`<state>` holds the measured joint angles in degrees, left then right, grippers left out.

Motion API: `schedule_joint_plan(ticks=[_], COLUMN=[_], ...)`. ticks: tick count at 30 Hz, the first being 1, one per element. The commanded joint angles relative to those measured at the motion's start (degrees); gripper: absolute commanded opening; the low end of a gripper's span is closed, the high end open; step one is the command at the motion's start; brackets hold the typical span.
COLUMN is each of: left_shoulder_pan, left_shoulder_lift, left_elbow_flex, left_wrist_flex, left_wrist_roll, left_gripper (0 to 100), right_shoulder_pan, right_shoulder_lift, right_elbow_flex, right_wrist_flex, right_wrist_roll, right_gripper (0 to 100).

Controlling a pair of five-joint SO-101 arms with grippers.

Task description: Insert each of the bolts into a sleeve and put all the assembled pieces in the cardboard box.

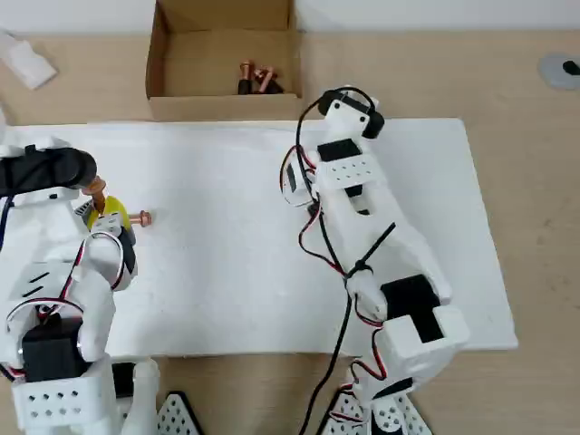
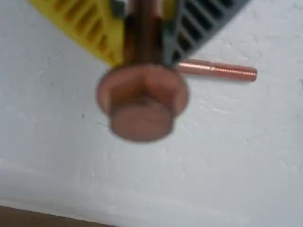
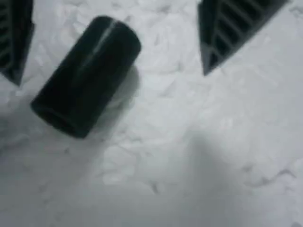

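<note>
My left gripper [image 2: 142,45] is shut on a copper bolt [image 2: 142,101], held between its yellow and grey fingers with the head pointing at the camera. In the high view this gripper [image 1: 100,207] sits at the left end of the white mat [image 1: 227,272]. A second copper bolt [image 2: 218,71] lies loose on the mat just beside it [image 1: 140,217]. My right gripper [image 3: 111,73] hangs open over a black sleeve [image 3: 87,75] that lies on its side between the dark fingers [image 3: 232,28]. The right arm [image 1: 349,168] stands mid-mat below the cardboard box [image 1: 159,63].
Inside the box lie a few assembled copper and black pieces [image 1: 258,79]. A white object [image 1: 27,59] sits at the table's far left corner and a grey disc [image 1: 560,70] at the far right. Bare mat stretches between the two arms.
</note>
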<state>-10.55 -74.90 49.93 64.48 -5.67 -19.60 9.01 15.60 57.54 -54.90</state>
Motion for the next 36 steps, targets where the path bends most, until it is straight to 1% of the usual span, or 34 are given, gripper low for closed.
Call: schedule_joint_plan(ticks=[1,19,28,36], left_shoulder_pan=[0.62,0.7,0.44,0.53], left_shoulder_lift=[-1.01,-0.66,-0.66,-0.66], left_elbow_flex=[-0.35,-0.35,-0.35,-0.35], left_wrist_flex=[-1.23,-1.41,-1.23,-1.41], left_wrist_roll=[0.44,0.44,0.26,0.26], left_gripper=[0,0,0,0], right_shoulder_pan=[-0.75,-0.75,-0.75,0.04], right_shoulder_lift=[-3.3,-3.21,2.42,2.51], right_elbow_flex=[0.04,1.36,0.92,-1.36], right_wrist_flex=[-1.05,-1.14,-1.14,-0.79], right_wrist_roll=[-0.53,-0.53,-0.53,-0.18], right_gripper=[28.1,28.1,28.1,28.1])
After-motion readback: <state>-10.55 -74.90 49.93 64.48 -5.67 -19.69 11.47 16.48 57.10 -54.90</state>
